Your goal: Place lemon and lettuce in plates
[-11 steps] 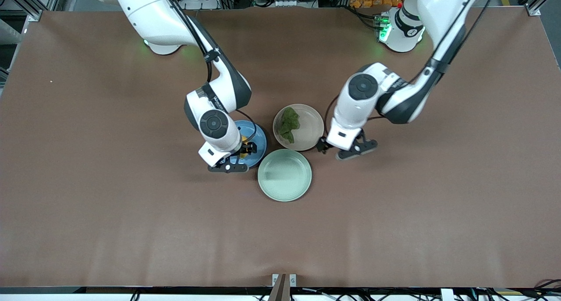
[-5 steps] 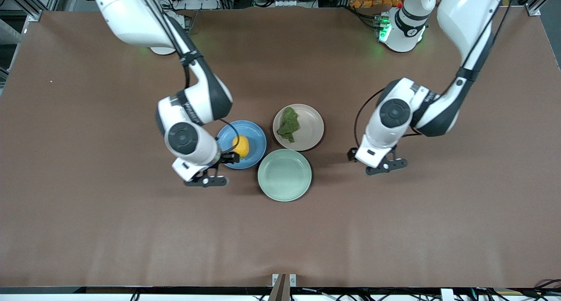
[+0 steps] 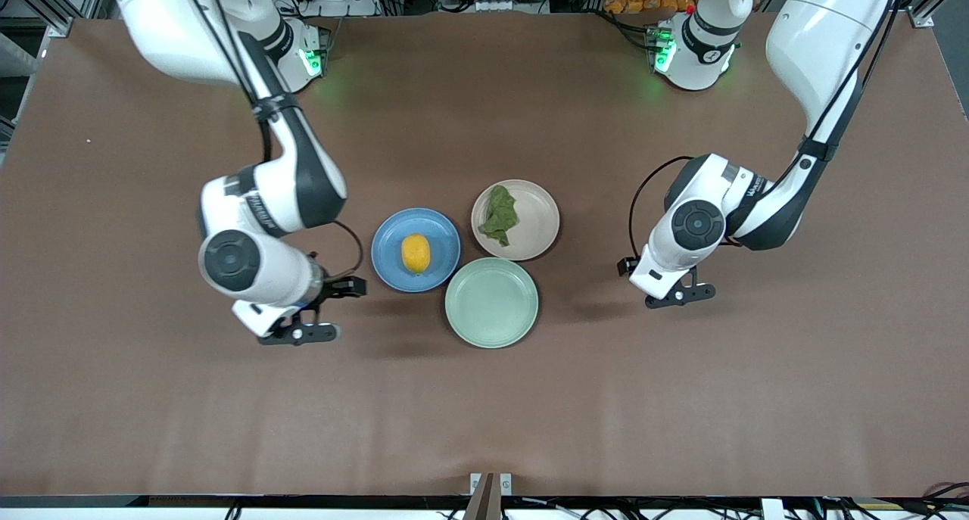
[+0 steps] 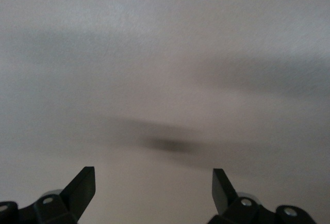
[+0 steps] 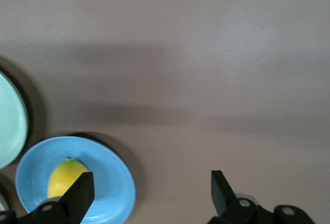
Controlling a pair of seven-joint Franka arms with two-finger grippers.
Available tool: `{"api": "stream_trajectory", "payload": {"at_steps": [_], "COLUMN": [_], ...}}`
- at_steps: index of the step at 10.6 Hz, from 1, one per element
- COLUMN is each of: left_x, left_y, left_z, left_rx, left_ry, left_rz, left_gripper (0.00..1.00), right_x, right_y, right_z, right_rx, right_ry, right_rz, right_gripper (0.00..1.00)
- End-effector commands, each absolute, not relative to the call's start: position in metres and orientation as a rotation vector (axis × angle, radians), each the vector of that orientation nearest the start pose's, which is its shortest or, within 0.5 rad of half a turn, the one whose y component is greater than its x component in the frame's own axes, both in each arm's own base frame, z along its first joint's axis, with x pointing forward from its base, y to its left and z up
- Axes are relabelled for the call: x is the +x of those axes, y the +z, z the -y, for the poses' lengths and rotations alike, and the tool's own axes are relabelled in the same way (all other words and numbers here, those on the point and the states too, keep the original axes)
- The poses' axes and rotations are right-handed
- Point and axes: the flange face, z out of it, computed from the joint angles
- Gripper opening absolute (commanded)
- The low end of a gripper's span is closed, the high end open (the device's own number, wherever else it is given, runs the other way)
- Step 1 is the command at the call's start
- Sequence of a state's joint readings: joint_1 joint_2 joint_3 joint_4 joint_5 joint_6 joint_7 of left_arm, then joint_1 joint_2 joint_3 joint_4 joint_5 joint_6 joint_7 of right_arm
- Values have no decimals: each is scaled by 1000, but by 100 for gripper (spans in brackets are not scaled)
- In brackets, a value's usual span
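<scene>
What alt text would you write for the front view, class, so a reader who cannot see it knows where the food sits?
A lemon lies on a blue plate and a lettuce on a beige plate; a mint-green plate, nearer the camera, holds nothing. Both claws are open over bare table: the right claw toward its own end, the left claw toward its own.

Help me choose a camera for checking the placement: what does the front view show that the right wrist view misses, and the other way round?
Only the front view shows the lettuce lying in the beige plate, both arms, and the left gripper over bare table toward the left arm's end. Only the right wrist view shows the open right gripper from close up, nothing between its fingers, over bare table beside the blue plate. Both show the lemon in the blue plate and the empty mint-green plate.
</scene>
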State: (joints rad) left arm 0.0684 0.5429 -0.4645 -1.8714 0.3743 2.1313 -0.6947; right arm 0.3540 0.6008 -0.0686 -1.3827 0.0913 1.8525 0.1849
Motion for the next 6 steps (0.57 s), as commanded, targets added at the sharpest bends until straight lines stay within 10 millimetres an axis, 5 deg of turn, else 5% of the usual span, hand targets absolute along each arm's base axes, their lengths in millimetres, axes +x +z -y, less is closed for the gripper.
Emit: {"api": "stream_trajectory", "payload": {"at_steps": [1,4,6], "left_x": [568,554,551], "left_y": [234,251,285], "left_z": [193,191,176], "left_rx": [-2946,-2997,-3049], "left_ry": [281,328,305], "left_rz": [12,84,34], "left_gripper": [100,100,100], "right_x": [679,681,682], "right_y": [379,405,423], "right_z": [-165,-108,-72], "right_rx": [-3100,-3098,-3089], "right_ry": [207,217,191], "right_rz": [134,111,124], "right_gripper": [100,100,100]}}
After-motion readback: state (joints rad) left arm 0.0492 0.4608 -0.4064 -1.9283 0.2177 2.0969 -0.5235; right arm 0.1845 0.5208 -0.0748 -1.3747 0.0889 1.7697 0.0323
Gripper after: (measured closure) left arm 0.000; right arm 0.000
